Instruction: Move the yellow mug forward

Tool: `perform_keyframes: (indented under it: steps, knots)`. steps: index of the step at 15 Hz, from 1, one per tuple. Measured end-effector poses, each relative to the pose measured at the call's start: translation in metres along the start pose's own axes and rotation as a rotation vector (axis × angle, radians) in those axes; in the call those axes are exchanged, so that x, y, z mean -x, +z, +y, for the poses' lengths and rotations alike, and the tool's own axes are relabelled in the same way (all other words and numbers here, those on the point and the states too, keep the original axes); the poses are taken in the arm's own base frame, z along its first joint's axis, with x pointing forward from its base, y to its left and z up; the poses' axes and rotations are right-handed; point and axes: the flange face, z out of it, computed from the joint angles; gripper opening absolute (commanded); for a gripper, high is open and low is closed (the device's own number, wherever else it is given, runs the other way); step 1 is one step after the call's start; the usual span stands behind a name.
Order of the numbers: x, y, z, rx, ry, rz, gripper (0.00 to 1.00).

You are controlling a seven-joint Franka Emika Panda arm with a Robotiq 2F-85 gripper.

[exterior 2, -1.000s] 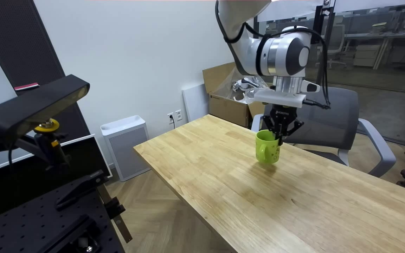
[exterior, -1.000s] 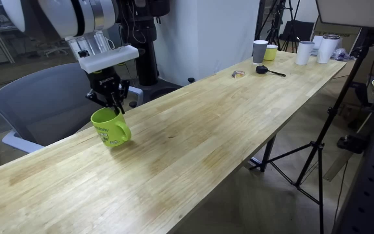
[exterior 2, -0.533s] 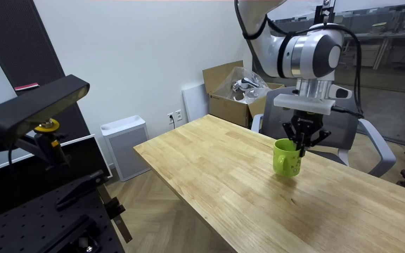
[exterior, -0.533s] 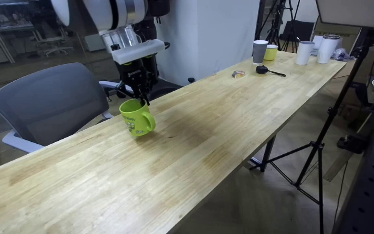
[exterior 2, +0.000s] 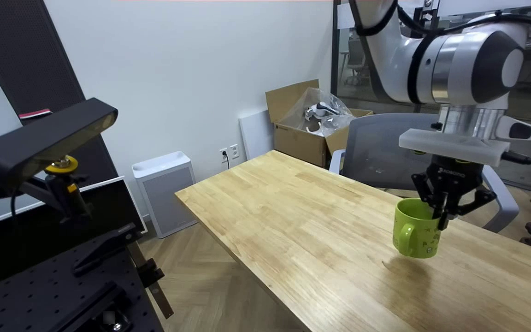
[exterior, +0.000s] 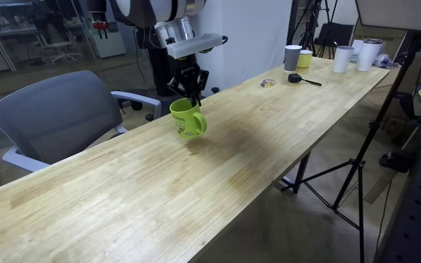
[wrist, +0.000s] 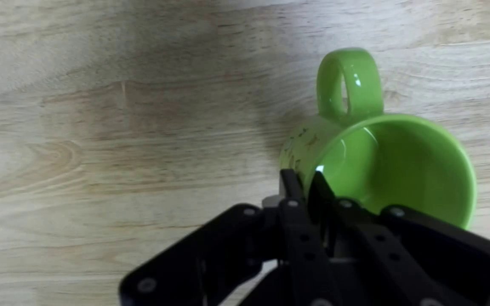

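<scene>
The yellow mug (exterior: pixel 185 123) is lime-coloured and glossy, with a loop handle and a cartoon print on its side. It also shows in an exterior view (exterior 2: pixel 414 233) and in the wrist view (wrist: pixel 366 85). My gripper (exterior: pixel 196 102) is shut on its rim, one finger inside and one outside; this shows in an exterior view (exterior 2: pixel 441 218) and in the wrist view (wrist: pixel 306 182). The mug hangs nearly upright, a little above the wooden table (exterior: pixel 159 190), with its shadow apart from its base. Its handle points away from the chair side.
At the far end of the table stand a grey cup (exterior: pixel 291 60), a yellow cup (exterior: pixel 304 60) and two white cups (exterior: pixel 342 60) (exterior: pixel 368 56). A black object with a strap (exterior: pixel 294 77) and a small wrapped item (exterior: pixel 268 83) lie nearer. A chair (exterior: pixel 57 113) stands at the long edge.
My gripper and the mug have moved together along the table toward the far cups in an exterior view. The mug's shadow now lies further from its base. The grip is unchanged.
</scene>
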Motion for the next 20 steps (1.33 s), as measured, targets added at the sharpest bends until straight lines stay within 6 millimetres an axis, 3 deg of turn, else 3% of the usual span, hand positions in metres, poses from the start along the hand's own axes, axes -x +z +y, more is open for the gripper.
perform_keyframes:
  steps: [4, 8, 20]
  knots:
    - [0.017, 0.005, 0.036, -0.008, 0.054, 0.031, 0.02]
    - [0.035, 0.013, 0.056, -0.028, 0.094, 0.065, 0.02]
    - [0.074, 0.043, 0.066, -0.163, 0.142, 0.038, 0.02]
